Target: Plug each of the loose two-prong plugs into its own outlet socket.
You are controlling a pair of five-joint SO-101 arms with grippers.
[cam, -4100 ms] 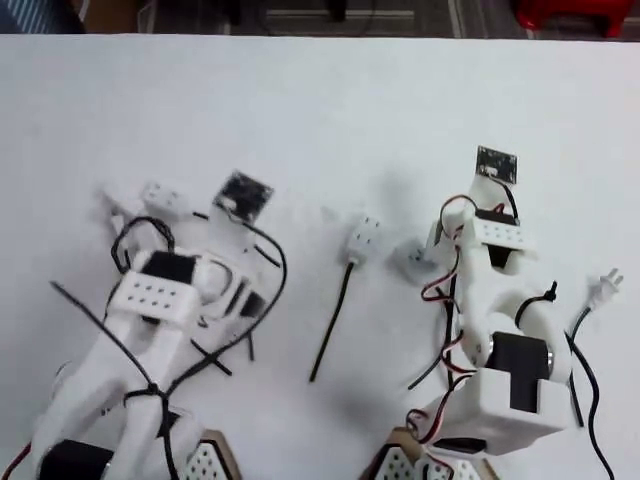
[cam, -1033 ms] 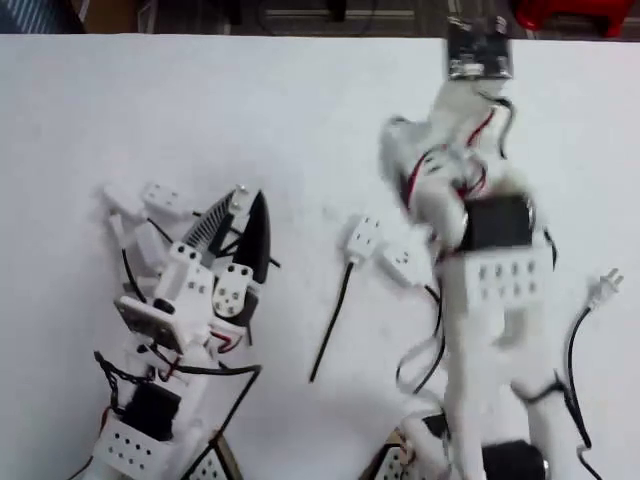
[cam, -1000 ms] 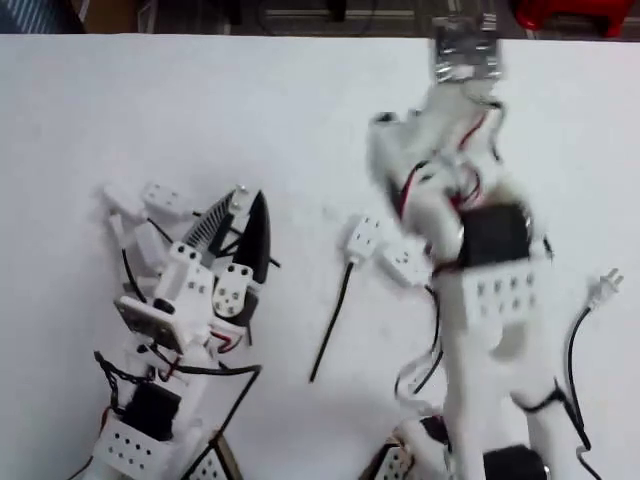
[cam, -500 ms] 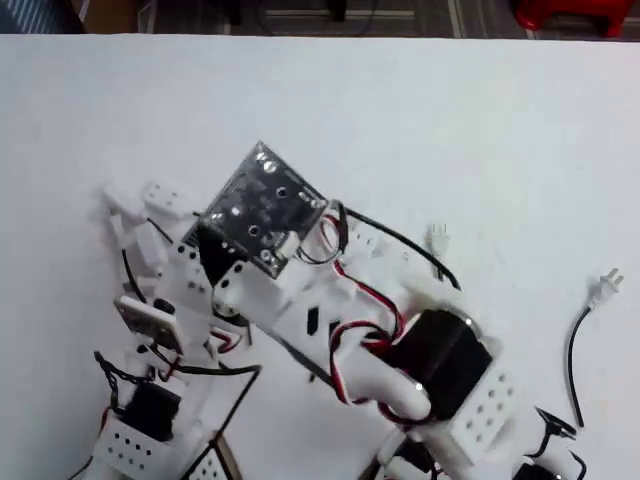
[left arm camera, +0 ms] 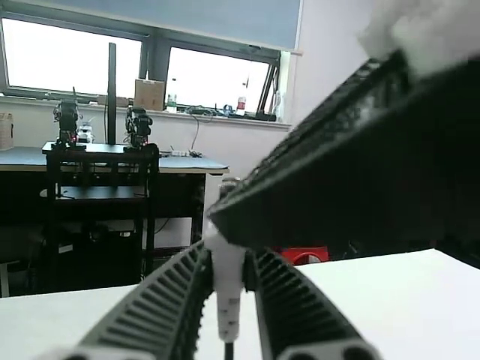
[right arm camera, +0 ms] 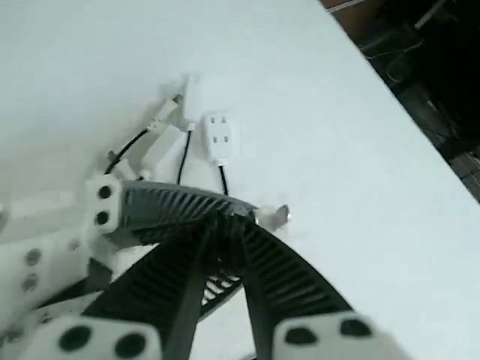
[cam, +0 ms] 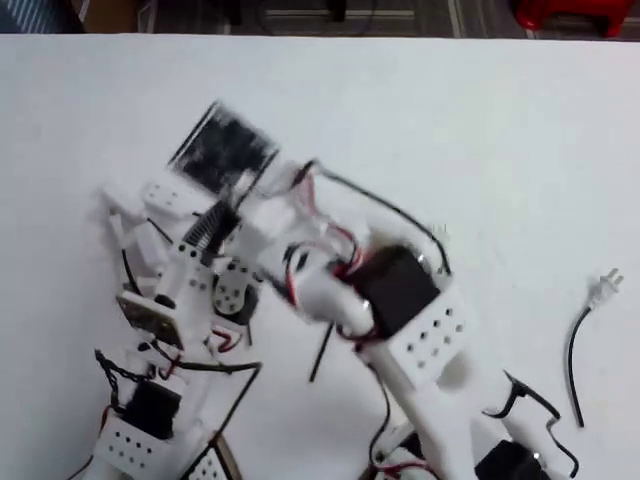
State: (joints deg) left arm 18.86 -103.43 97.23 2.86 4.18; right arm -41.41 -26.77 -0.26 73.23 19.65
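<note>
Having swung over from the far edge, where it was stretching earlier, the right arm (cam: 400, 320) is now lying diagonally across the middle of the tabletop (cam: 470, 110). Its wrist is hanging above the other arm's raised pincer. The left arm (cam: 150, 400) is keeping its earlier pose.

The left pincer (left arm camera: 229, 259) is gripping a white plug (left arm camera: 225, 300) between its ribbed fingers. The plug's long axis is running along those fingers, with its cord trailing back toward the wrist and its tip pointing up and away from the tabletop. The right pincer (right arm camera: 225, 223) is crossing just over that tip with its dark fingers drawn to a narrow wedge; whether they are pinching anything cannot be told.

Just beyond, toward the left edge, an outlet socket (right arm camera: 218, 137) is lying flat with its slots facing up, beside other white pieces. It is sitting below and past the plug's tip, so the plug is probably needing to tip downward to meet it, and the left arm is the nearer one.

Near the right edge a loose plug (cam: 605, 285) is waiting, well apart from both pincers.
</note>
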